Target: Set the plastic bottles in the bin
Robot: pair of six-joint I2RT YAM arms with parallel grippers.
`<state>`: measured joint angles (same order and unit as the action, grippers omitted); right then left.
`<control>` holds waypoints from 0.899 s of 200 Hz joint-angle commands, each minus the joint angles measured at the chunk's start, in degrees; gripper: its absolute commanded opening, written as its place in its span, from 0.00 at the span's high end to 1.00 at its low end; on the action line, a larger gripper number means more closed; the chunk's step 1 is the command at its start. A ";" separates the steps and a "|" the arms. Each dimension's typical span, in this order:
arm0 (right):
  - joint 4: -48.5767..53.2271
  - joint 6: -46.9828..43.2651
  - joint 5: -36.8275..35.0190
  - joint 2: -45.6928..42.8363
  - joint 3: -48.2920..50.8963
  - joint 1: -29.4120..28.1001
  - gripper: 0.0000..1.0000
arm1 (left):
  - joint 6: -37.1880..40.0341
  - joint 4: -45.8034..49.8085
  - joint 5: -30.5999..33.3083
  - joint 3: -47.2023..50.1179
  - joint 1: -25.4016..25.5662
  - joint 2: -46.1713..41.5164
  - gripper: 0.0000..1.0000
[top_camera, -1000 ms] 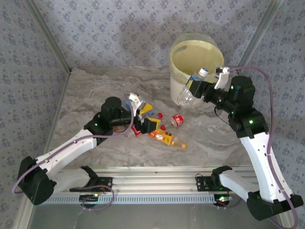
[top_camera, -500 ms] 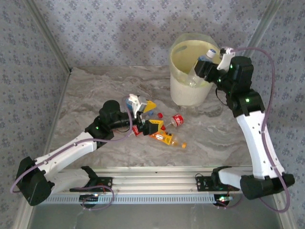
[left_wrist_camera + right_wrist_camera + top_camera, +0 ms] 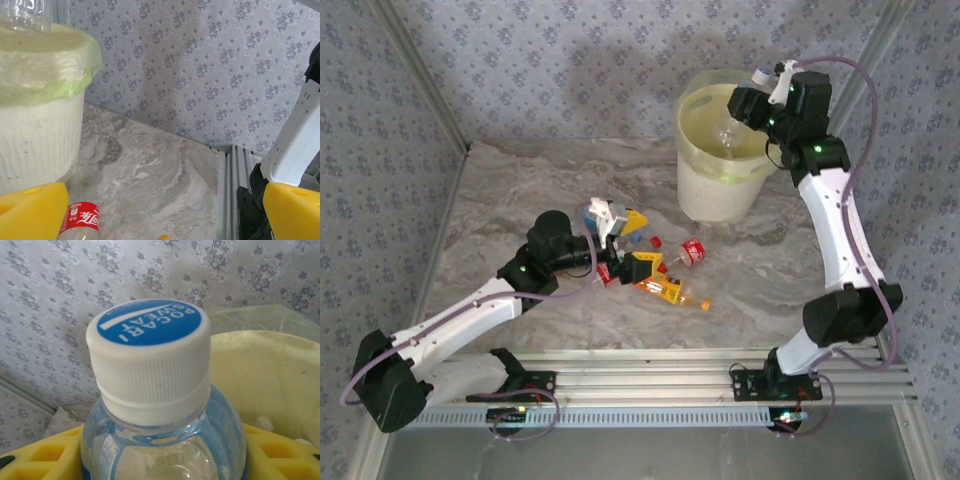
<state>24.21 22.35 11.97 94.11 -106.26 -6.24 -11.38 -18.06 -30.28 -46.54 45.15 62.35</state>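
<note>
Marble table [image 3: 520,190]: one bin [image 3: 715,195], one bottle [image 3: 155,365] held above.

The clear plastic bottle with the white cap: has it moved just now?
Yes. The clear plastic bottle, held in the right gripper, moved from against the round cream-white bin's front wall to over its open top.

top: high, wide | left wrist: low, toward bin [image 3: 40,140] | right wrist: close
</note>
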 commanded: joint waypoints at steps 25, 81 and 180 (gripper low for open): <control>2.72 -1.39 4.99 7.02 -3.36 0.05 0.41 | 1.13 -1.50 3.22 -0.24 0.39 -1.83 0.00; 3.86 -1.96 5.64 10.17 -2.29 -0.61 0.41 | 2.06 -0.42 4.46 -0.26 0.37 -1.97 0.00; 4.84 -2.57 6.63 13.39 -1.82 -1.87 0.39 | 2.91 0.24 3.39 -0.39 0.38 -3.01 0.00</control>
<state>28.18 20.88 17.41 106.98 -107.81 -7.75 -9.41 -17.02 -26.11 -46.37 45.15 61.43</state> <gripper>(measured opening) 0.603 0.995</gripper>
